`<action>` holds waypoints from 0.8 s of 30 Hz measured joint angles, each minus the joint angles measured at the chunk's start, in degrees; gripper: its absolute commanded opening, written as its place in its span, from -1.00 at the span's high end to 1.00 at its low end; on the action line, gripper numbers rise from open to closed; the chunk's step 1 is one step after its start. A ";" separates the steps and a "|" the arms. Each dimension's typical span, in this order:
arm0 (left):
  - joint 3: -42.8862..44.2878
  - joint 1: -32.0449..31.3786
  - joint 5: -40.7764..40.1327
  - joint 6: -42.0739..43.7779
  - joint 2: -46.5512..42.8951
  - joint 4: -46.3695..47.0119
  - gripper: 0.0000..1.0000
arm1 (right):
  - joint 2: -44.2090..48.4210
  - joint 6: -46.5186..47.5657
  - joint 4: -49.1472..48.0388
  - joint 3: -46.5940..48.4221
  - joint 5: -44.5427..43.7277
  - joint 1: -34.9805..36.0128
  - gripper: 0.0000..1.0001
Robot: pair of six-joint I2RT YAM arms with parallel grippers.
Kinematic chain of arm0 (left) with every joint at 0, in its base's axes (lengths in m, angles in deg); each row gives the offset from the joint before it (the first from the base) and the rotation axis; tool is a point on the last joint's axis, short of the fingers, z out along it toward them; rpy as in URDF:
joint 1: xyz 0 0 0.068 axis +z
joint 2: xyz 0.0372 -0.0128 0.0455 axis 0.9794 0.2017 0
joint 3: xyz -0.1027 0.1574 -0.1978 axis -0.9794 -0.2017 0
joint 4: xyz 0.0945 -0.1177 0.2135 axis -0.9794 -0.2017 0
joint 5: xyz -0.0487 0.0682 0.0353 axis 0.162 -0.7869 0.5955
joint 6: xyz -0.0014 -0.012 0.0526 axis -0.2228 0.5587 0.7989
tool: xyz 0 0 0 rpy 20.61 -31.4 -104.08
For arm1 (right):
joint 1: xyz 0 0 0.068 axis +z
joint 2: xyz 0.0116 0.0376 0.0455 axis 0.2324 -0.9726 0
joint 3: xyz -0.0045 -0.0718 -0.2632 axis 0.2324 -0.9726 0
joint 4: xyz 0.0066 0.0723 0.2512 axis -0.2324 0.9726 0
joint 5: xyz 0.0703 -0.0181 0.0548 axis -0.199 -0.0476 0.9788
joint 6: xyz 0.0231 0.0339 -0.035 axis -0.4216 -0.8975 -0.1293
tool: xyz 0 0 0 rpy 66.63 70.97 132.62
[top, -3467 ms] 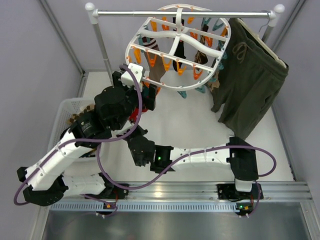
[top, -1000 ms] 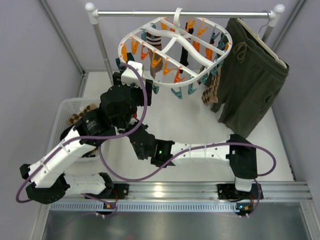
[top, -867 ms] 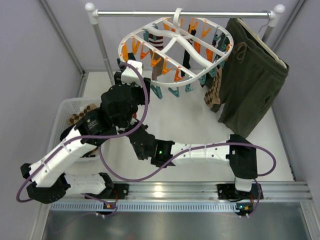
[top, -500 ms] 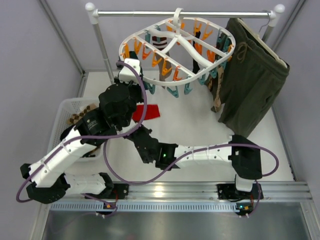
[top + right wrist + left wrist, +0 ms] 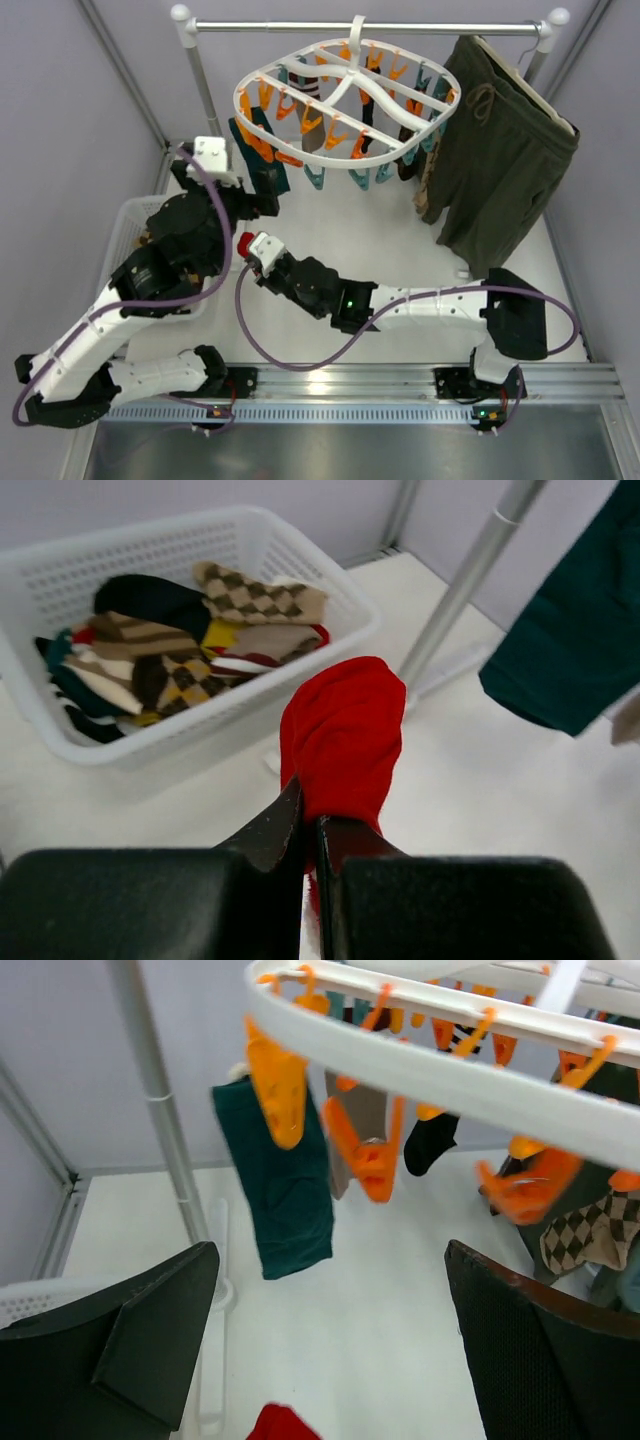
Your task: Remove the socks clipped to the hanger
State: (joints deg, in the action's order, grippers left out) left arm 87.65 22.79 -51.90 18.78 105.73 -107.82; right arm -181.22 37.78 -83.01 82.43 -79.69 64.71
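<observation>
The round white hanger [image 5: 243, 112] hangs from the rail, with orange and teal clips; its rim also shows in the left wrist view [image 5: 450, 1072]. Several socks are still clipped to it: a teal sock [image 5: 258, 158] [image 5: 287, 1195], a brown one [image 5: 362, 1125], a black one [image 5: 430, 1146] and an argyle one [image 5: 585, 1242]. My right gripper [image 5: 250, 248] [image 5: 311, 822] is shut on a red sock [image 5: 345, 730], held low over the table beside the basket. My left gripper [image 5: 262, 197] [image 5: 330, 1260] is open and empty, below the hanger's left edge and short of the teal sock.
A white basket [image 5: 124, 216] [image 5: 215, 735] at the left holds several loose socks. Dark green shorts [image 5: 500, 150] hang at the right of the rail [image 5: 370, 27]. The rail's left post [image 5: 205, 95] [image 5: 160, 1100] stands next to the teal sock.
The red sock has stayed in my right gripper, which lowered it a little. My left gripper drew back to the left. The hanger swung and levelled.
</observation>
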 measured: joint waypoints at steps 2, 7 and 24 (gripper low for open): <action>-2.27 0.00 -2.54 -0.96 -4.46 0.04 -0.97 | 0.50 -2.12 0.39 0.96 7.74 -2.56 1.00; -6.23 0.00 -12.02 -3.23 -15.21 0.04 -0.97 | -3.74 -5.18 3.98 11.39 20.65 -7.56 1.00; -8.55 0.02 -22.84 -3.80 -23.87 -0.50 -0.97 | -45.16 -7.63 17.57 65.66 33.24 -8.46 0.89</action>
State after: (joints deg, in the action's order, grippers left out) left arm 79.10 22.81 -74.74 14.97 81.87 -108.32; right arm -226.37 30.15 -65.44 148.09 -46.44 56.25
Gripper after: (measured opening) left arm 0.984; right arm 0.037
